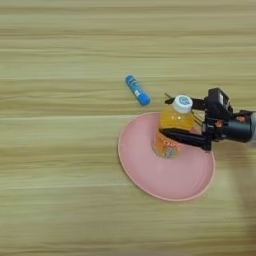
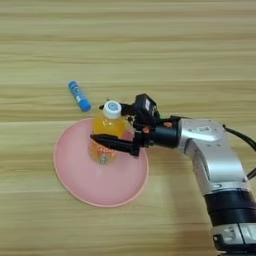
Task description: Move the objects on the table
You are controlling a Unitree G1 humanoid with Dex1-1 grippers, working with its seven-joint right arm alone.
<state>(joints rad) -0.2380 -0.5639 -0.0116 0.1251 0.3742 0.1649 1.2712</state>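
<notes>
Gripper (image 2: 111, 141) opening around orange bottle (image 2: 105, 137), standing on pink plate (image 2: 75, 177).
Likely light, rigid; mid-body hold suits.

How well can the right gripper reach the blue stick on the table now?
Probably not right away: the right gripper is releasing the orange bottle over the pink plate. Once it lets go, the blue stick lies in the open on the table, nothing blocking it.

— Where did we look from?
— From above, both eyes faced steeply down at the table (image 1: 60, 60), fairly near.
— What did we share?
— The pink plate (image 1: 150, 185); our right eye reached further right.
</notes>
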